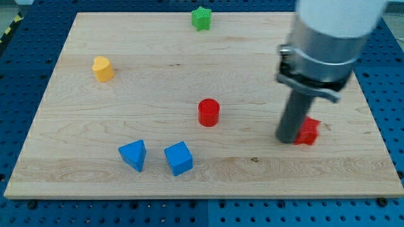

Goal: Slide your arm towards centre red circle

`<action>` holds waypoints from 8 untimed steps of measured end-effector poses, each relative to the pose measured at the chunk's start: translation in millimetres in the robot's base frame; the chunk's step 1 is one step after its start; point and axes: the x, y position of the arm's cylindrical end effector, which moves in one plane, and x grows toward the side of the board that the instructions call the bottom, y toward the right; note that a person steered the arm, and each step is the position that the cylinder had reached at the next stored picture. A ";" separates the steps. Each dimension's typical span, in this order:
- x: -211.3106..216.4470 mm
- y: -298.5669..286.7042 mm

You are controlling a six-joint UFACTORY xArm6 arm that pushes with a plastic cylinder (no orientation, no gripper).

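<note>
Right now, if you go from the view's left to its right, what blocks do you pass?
Yellow block → blue triangle → blue cube → green star → red circle → my tip, touching a second red block.

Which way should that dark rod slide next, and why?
Probably toward the view's left. My tip sits right beside a partly hidden red block, while the red circle stands apart near the board's centre, left and slightly up, with bare wood between.
</note>
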 end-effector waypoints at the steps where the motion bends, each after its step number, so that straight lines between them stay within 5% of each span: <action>1: 0.0 -14.3; 4: -3.2 -167.6; 6: -48.5 -186.6; 8: -48.3 -151.5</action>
